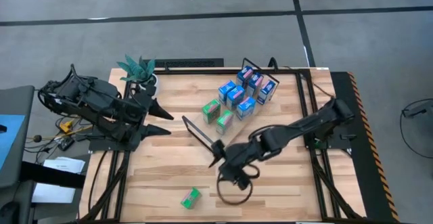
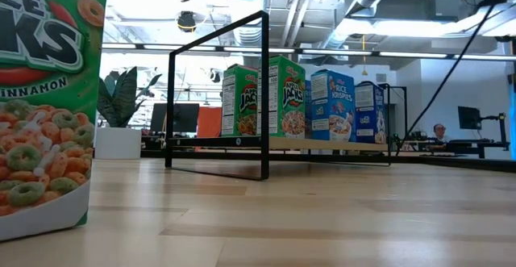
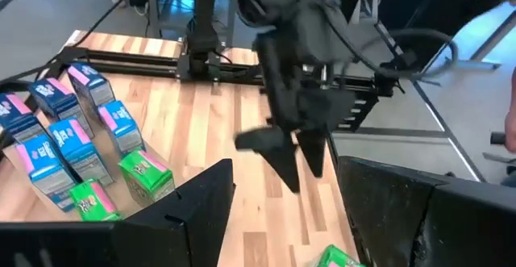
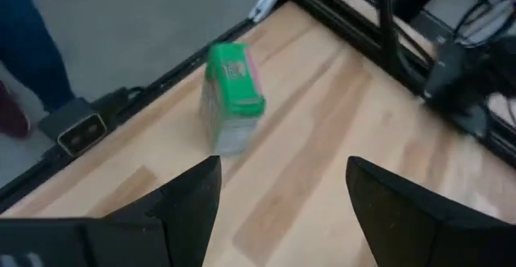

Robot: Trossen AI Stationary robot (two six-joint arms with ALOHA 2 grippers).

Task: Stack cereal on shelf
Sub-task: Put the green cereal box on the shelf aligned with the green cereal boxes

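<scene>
Several blue and green cereal boxes stand upright in rows on the shelf, a light board between black wire frame ends. One green cereal box lies alone on the tabletop near the front edge. It looms large at the left of the low view. My right gripper hangs open above the table between the shelf and this box, which shows ahead of its fingers, apart from them. My left gripper waits open at the table's left, raised.
A potted green plant stands at the far left corner. Black frame rails run along the table's right side. Bare wood lies between the shelf and the front edge. A person's leg shows beyond the table edge.
</scene>
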